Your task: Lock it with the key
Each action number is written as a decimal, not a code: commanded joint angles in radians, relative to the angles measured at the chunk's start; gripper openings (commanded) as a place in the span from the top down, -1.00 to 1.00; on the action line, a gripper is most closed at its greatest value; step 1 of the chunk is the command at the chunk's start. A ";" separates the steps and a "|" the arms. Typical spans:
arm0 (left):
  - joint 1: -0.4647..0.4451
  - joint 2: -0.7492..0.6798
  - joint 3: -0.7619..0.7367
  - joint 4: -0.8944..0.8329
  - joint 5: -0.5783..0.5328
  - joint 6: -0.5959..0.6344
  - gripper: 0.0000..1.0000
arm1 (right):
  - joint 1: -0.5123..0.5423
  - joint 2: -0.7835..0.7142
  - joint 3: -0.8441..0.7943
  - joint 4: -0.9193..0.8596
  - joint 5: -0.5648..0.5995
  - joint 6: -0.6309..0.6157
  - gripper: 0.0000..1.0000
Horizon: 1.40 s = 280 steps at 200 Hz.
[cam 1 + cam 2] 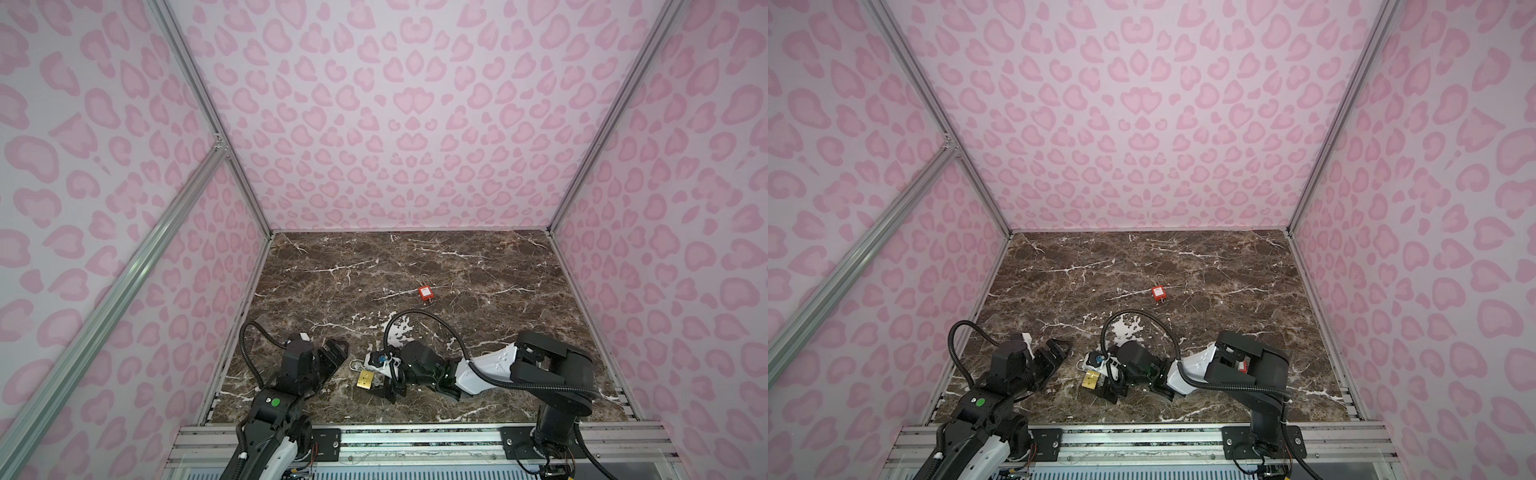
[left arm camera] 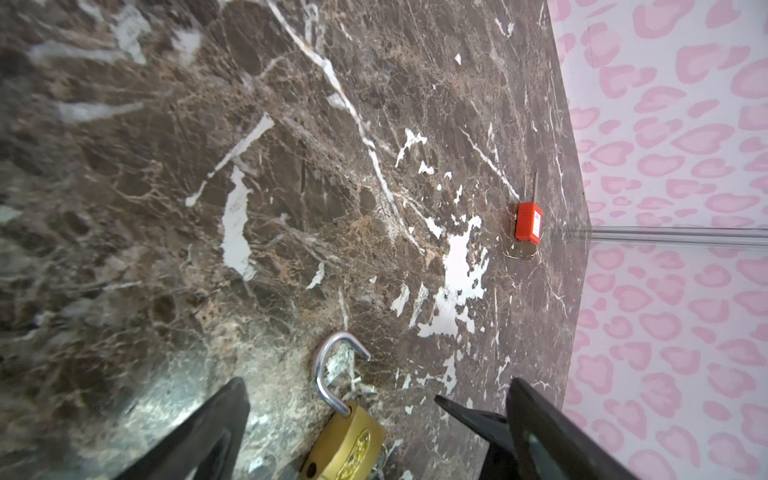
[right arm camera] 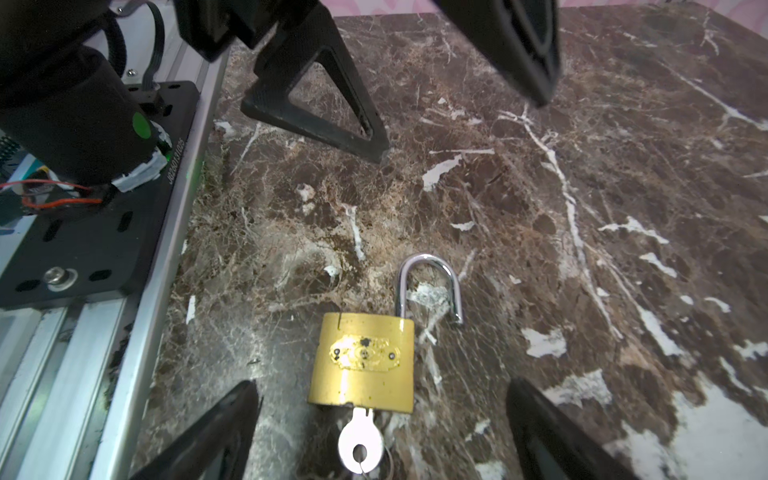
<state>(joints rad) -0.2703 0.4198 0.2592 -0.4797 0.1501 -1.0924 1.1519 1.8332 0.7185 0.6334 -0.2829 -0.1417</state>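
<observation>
Brass padlock lies flat on the marble table, close to the front edge, about 7 o'clock of table centre in both top views. Shackle is swung open, its free end off the body. Key sits in the keyhole. Right gripper is low over the lock, fingers spread wide, body between them, neither touching. Left gripper is also spread, empty, near the lock at its 10 o'clock. Red padlock is well apart at 1 o'clock.
</observation>
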 commanded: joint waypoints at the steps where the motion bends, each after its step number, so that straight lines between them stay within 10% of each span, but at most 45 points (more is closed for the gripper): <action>1: -0.001 -0.002 -0.025 -0.025 0.032 -0.043 -0.94 | 0.009 0.023 0.019 0.014 0.004 -0.007 -0.86; 280: -0.019 -0.089 -0.032 -0.088 0.055 -0.098 -0.88 | 0.031 0.138 0.086 -0.011 0.074 -0.024 -0.29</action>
<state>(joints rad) -0.2890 0.3328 0.2138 -0.5522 0.2054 -1.1831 1.1797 1.9690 0.8173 0.6193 -0.2363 -0.1677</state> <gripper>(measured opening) 0.940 0.657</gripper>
